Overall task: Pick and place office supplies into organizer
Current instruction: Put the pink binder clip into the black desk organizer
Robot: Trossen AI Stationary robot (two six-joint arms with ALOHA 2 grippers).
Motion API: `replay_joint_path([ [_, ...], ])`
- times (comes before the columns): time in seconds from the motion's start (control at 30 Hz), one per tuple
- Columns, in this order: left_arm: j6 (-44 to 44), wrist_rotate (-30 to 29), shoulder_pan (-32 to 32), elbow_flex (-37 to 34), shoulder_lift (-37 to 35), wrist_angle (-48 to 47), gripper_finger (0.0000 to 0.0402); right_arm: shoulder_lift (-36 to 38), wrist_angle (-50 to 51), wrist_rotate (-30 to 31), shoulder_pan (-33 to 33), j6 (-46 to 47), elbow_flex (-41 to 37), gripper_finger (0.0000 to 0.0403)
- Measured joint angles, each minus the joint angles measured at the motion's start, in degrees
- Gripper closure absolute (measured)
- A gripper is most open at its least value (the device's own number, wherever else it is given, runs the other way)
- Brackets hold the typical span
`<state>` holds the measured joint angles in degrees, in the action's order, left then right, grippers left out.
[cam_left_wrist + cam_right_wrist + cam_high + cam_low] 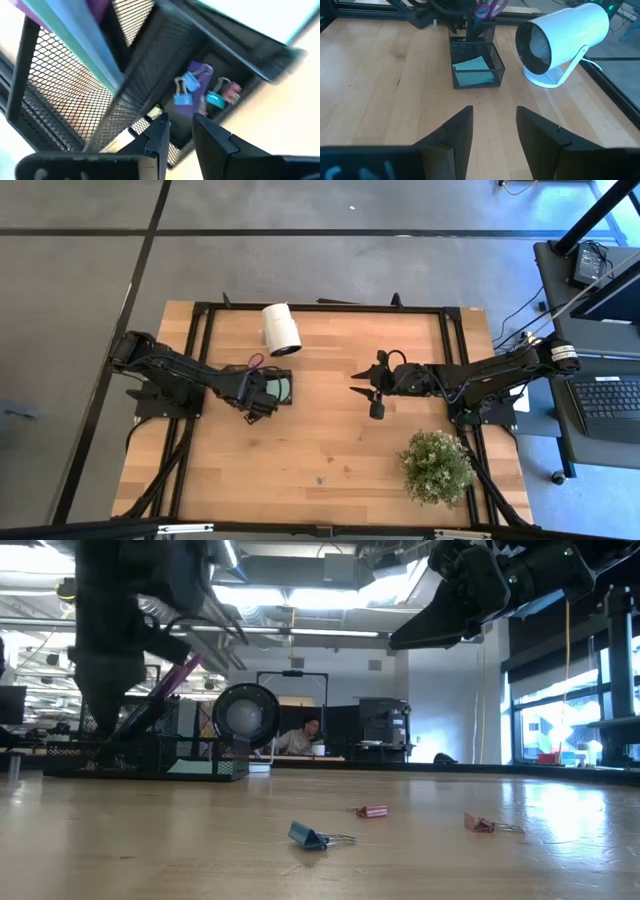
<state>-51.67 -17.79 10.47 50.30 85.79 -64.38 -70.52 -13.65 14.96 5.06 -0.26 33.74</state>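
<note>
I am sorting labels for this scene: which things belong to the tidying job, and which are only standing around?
Job: black organizer; clips on the table; clips already inside; sticky notes; scissors.
Only standing around: white lamp; potted plant.

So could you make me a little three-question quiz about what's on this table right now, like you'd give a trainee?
1. True or false: the right gripper is holding a clip.
2. Which sits in the mesh organizer compartment nearest the right gripper? A) scissors B) sticky-note pad C) potted plant
3. Fill in: the left gripper hangs over the organizer compartment that holds small ____.

Key:
1. False. Its jaws stand open with nothing between them, above bare wood.
2. B. The pale green pad lies in that tray.
3. Clips. Blue, teal and pink binder clips lie there; three more clips lie loose on the table.
</note>
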Motion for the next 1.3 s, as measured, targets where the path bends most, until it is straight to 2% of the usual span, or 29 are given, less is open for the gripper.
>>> replay_joint_path([
  [0.23, 0.65, -4.3, 5.16, 3.6, -3.64, 0.53, 0.0323, 0.0, -0.02, 0.01, -0.01, 0.02, 0.0, 0.0249],
  [0.33, 0.59, -4.22, 8.35, 3.75, -5.56, 5.01, 0.0323, 0.0, -0.02, 0.0, 0.0, 0.08, 0.0, 0.0249],
  [0.53, 6.46, -9.34, 17.16, -0.23, -8.61, 26.51, 0.0327, 0.0, -0.21, 0.0, 0.0, 1.86, -0.02, 0.0249],
  [0.7, 12.42, -10.9, 21.4, -5.24, -8.93, 41.78, 0.0327, 0.0, -0.65, -0.44, 0.0, 3.17, -0.04, 0.0249],
  [0.83, 14.95, -11.27, 22.54, -9.99, -8.93, 51.65, 0.0331, -0.02, -3.93, -6.71, 0.5, 3.03, -0.07, 0.0249],
  [0.93, 17.76, -11.3, 22.9, -14.09, -8.93, 60.3, 0.0333, -0.59, -5.11, -8.04, 2.36, 3.04, 0.24, 0.0249],
  [1.2, 23.83, -11.23, 22.85, -24.34, -8.93, 81.16, 0.0335, -8.15, 2.62, -8.0, 7.26, 3.0, 11.07, 0.0249],
  [1.3, 23.97, -11.25, 22.81, -26.43, -8.93, 84.76, 0.0334, -11.76, 6.14, -7.97, 8.32, 3.0, 15.48, 0.0249],
])
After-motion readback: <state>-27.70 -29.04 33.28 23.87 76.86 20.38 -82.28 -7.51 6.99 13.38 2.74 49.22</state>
